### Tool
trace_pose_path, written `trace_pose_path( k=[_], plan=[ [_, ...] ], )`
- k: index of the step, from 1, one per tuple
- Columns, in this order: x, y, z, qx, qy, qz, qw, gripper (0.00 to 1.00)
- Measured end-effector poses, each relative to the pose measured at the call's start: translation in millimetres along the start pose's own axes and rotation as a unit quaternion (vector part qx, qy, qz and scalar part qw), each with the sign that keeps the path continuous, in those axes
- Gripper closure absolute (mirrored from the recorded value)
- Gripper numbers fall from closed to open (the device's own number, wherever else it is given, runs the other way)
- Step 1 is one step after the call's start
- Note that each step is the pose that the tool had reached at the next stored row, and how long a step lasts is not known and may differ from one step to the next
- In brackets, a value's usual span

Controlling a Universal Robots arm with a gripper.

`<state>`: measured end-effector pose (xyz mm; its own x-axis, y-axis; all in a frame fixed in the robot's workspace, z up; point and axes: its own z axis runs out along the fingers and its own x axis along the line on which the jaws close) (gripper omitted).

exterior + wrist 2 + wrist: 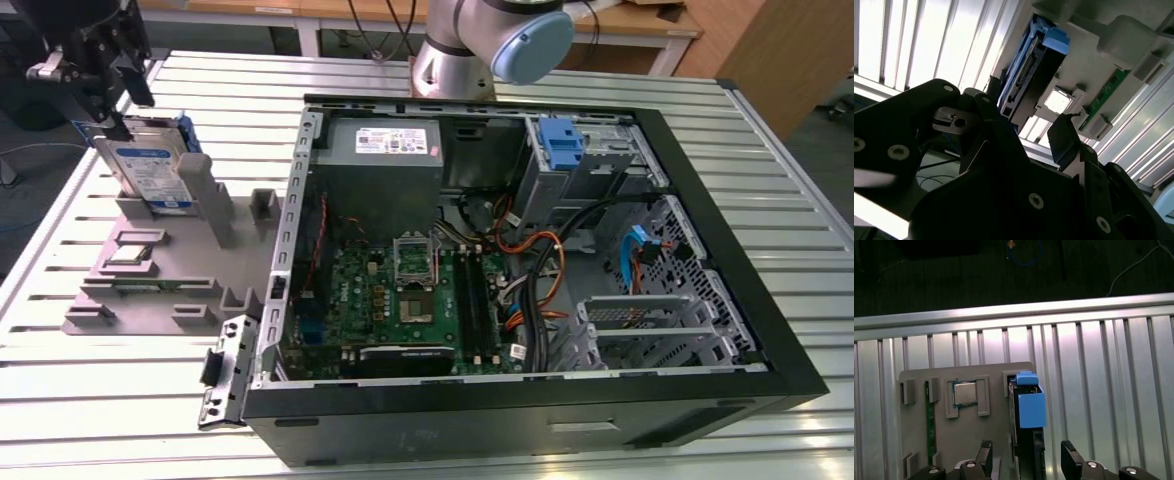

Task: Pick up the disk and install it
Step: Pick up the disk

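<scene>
The disk stands on edge in a grey fixture at the exterior view's left. It is silver, with a blue-and-white label and blue rails. My gripper hangs just above its top edge. In the first wrist view the disk is seen edge-on, with its blue tab on top. My gripper is open there, one black finger on either side of the disk and a gap left on both sides. The second wrist view shows the disk beyond one fingertip.
An open computer case lies to the exterior view's right of the fixture, with a grey power-supply box, a blue bracket in the drive bay and a motherboard. The fixture also holds a processor chip and a green memory stick. The table is slatted metal.
</scene>
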<state>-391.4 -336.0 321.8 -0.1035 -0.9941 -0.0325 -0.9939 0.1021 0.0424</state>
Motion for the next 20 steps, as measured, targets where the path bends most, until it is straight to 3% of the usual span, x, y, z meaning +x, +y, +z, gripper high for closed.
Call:
trace_pose_path(
  k=[7, 14, 20],
  plan=[
    [0.5, 0.6, 11.8, 0.0000, 0.0000, 0.000, 1.0000, 0.35],
    [0.1, 0.7, 13.1, 0.0001, -0.0001, 0.000, 1.0000, 0.35],
    [-4.4, 1.2, 15.3, 0.0007, 0.0001, -0.007, 1.0000, 0.35]
  ],
)
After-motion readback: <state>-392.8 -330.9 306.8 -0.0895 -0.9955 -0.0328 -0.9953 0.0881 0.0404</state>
